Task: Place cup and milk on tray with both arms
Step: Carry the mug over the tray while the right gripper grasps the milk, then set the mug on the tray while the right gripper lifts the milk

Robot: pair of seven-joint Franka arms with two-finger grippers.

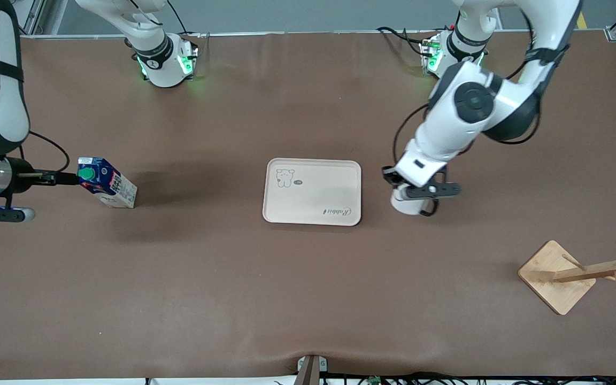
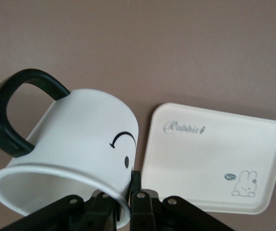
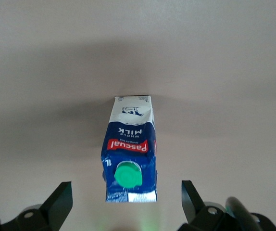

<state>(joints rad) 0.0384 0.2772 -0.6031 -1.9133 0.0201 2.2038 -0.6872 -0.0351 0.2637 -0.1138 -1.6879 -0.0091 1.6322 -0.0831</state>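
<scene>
Cup (image 2: 75, 144) is gripped at its rim by the left gripper (image 1: 414, 199) beside the tray (image 1: 312, 192), while the milk (image 1: 107, 183) stands beyond the right gripper's (image 3: 123, 204) spread fingers (image 3: 56, 202), a wooden rack (image 1: 575, 272) well apart.

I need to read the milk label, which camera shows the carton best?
The right wrist view: the milk fills the middle, its cap and print facing the camera. The front view shows it small, at the right arm's end of the table. The left wrist view misses it.

Arms (image 1: 449, 133): white, round, with dark grey caps on the joints
Bases (image 1: 166, 61): white, with green lights
Cables (image 1: 409, 128): thin and black
End effector (image 3: 123, 204): black fingers, small silver screws
</scene>
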